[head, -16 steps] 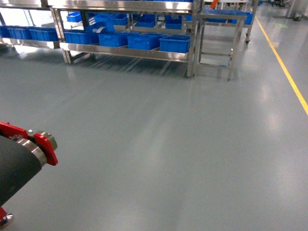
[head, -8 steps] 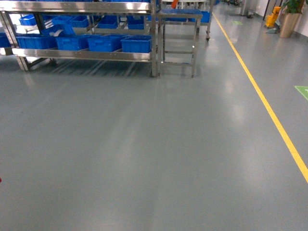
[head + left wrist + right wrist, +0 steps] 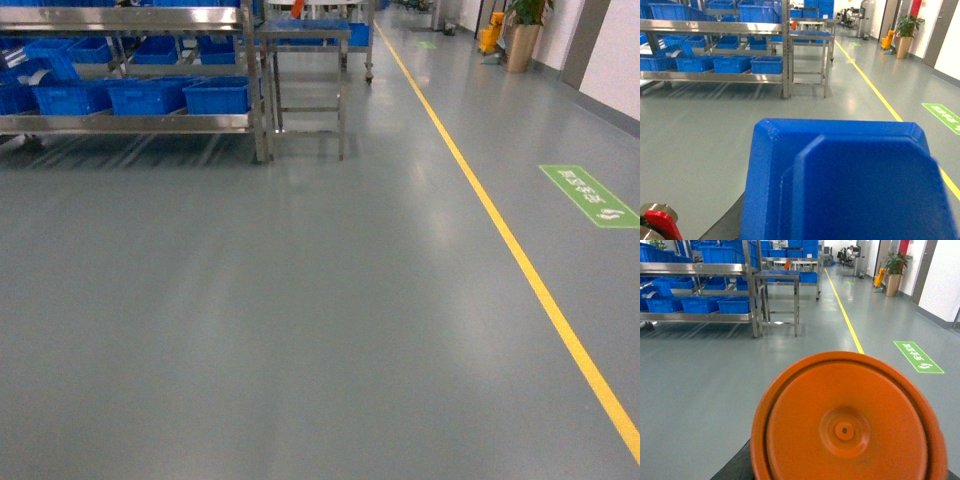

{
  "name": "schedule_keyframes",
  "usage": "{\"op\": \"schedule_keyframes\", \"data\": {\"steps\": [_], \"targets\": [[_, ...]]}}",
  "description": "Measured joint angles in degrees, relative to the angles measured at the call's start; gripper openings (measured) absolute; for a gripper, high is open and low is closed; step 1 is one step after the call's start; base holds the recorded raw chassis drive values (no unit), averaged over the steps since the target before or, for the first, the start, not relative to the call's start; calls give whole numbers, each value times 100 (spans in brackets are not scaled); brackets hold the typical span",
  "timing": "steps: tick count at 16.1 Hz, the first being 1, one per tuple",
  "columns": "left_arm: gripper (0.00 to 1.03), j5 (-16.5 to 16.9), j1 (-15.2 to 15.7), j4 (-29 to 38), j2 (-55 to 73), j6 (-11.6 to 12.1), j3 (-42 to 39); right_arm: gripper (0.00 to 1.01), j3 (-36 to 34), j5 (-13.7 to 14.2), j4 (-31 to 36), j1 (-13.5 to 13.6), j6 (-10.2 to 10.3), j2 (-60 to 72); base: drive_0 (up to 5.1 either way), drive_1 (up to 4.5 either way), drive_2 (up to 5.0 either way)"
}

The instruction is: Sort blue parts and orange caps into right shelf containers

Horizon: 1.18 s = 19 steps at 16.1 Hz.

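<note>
A yellow floor line [image 3: 500, 235] runs down the grey floor, with a green floor sign [image 3: 589, 194] to its right and a potted plant [image 3: 522, 30] beyond.

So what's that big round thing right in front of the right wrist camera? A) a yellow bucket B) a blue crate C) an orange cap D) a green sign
C: a round orange cap with a small dimple at its center fills the lower part of that view.
</note>
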Motion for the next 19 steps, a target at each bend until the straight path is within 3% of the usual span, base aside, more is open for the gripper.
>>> {"op": "schedule_keyframes", "data": {"steps": [19], "targets": [[43,-9,0,-9,0,0,0,44,0,-2,0,0,0,0,-161,-161,-161]]}}
